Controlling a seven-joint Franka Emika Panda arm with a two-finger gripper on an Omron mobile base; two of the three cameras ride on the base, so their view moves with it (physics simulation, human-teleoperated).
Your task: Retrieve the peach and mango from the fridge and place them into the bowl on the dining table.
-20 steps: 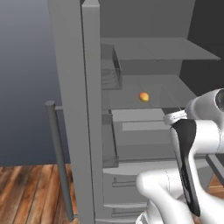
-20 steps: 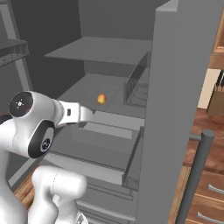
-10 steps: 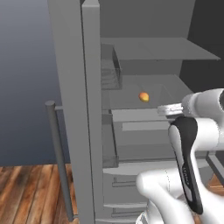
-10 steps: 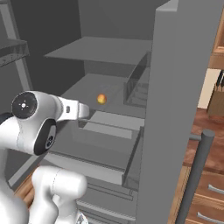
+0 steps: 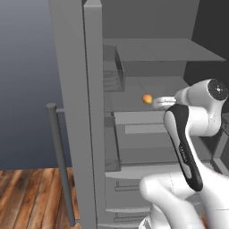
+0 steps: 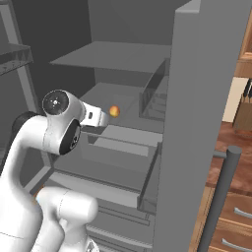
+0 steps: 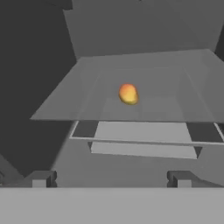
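Note:
The fridge [image 5: 76,67] stands open, its grey shelves bare except for one fruit. That small yellow-orange fruit with a red blush is the mango [image 5: 146,99] [image 6: 114,111] [image 7: 128,94], lying on the middle shelf. My gripper [image 5: 157,102] [image 6: 103,117] [image 7: 111,179] is open and level with that shelf, a short way in front of the mango, touching nothing. In the hand view the mango lies straight ahead, between and beyond the two fingertips [image 7: 41,178]. The peach, the bowl and the dining table are out of view.
A pulled-out drawer [image 6: 118,152] sits under the mango's shelf, and another shelf [image 5: 161,49] hangs above it. Door bins [image 5: 114,71] [image 6: 155,96] flank the opening. The door's bar handle [image 5: 60,165] stands at the left, and a knife block [image 6: 244,110] at the far right.
The hand has risen and reached forward into the fridge, closing in on the mango. The jaws stayed open and the mango has not moved.

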